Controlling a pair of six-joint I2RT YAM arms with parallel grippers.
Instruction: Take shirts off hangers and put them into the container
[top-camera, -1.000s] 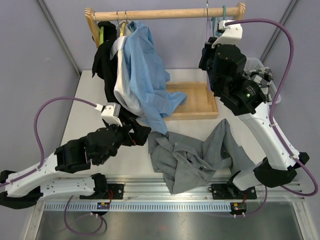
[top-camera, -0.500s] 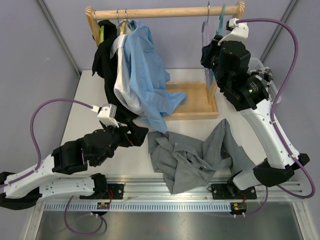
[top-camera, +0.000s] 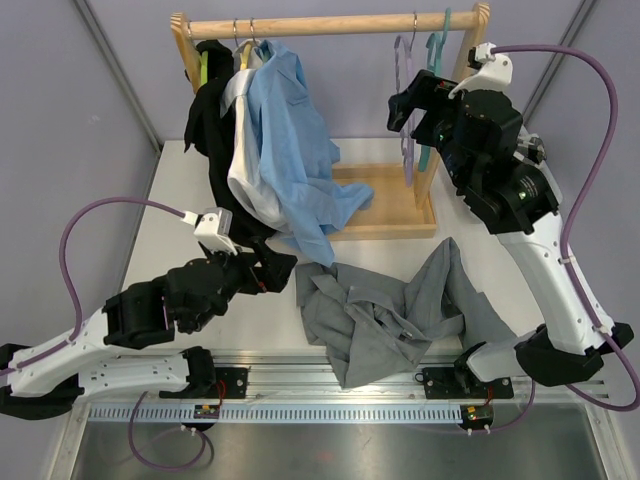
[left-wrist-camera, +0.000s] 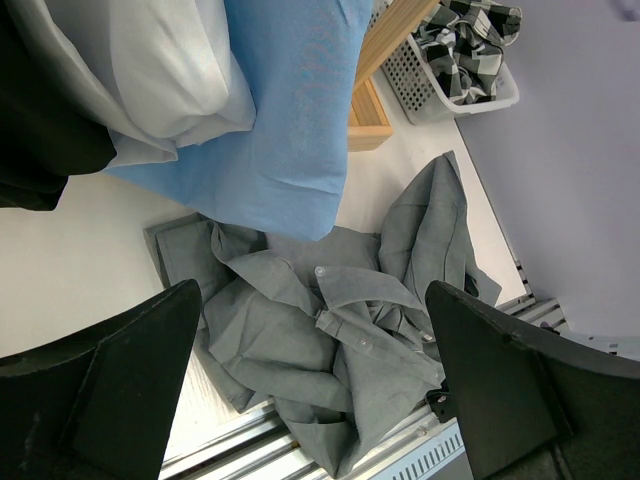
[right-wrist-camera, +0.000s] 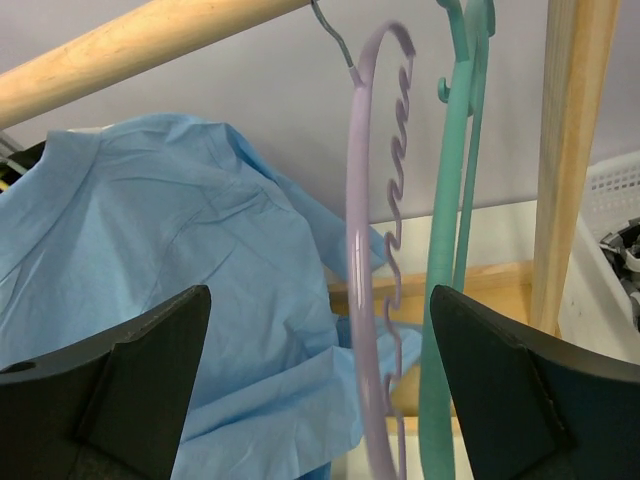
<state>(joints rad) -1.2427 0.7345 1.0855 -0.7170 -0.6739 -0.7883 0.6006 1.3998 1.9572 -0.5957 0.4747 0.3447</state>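
My right gripper (right-wrist-camera: 320, 330) (top-camera: 404, 110) stands open up by the rail, its fingers either side of the bare lilac hanger (right-wrist-camera: 360, 250) without touching it. A bare teal hanger (right-wrist-camera: 440, 270) hangs just to its right. The light blue shirt (top-camera: 295, 160), white shirt (top-camera: 240, 170) and black shirt (top-camera: 205, 125) hang at the rail's left end. A grey shirt (top-camera: 390, 310) (left-wrist-camera: 330, 330) lies crumpled on the table. My left gripper (left-wrist-camera: 312, 320) (top-camera: 272, 268) hovers open to its left, holding nothing. The white container (left-wrist-camera: 430, 90) holds the checked shirt (left-wrist-camera: 470, 40).
The wooden rail (top-camera: 330, 25) runs across the back on side posts (right-wrist-camera: 565, 150). The rack's wooden base tray (top-camera: 390, 200) lies under it. A metal rail (top-camera: 330, 385) runs along the table's near edge, with the grey shirt's hem over it.
My right gripper has opened and let go of the lilac hanger, which now hangs free on the rail. The left arm shifted slightly left, then stayed.
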